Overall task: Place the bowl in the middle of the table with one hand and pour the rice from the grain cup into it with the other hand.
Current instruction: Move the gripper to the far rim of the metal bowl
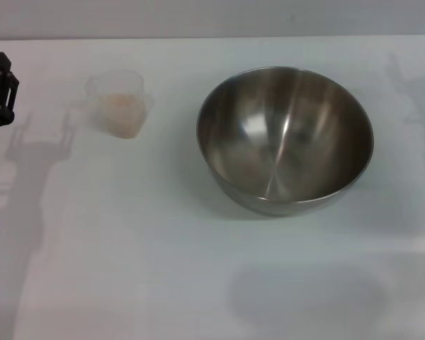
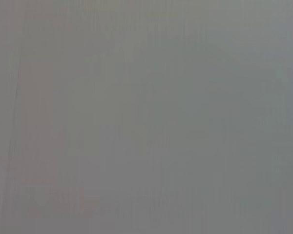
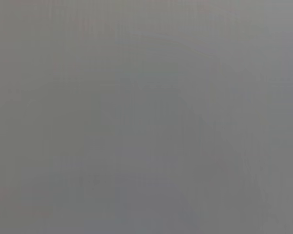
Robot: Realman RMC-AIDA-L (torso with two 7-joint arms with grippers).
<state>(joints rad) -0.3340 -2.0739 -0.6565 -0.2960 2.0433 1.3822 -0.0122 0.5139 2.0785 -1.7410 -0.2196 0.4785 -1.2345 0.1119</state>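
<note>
Head view: unlabelled grain cup beside bowl; left pincer state unclear.

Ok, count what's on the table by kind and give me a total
Stainless-steel mixing bowl: 1
Clear grain cup holding rice: 1
Total: 2 things on the white table.
The left gripper shows at the table's left edge; it is not counted.

The bowl and the grain cup stand well apart, leaving an open lane of tabletop between them. The whole near tabletop lies open. The left claw sits at the left edge, beside the cup.
</note>
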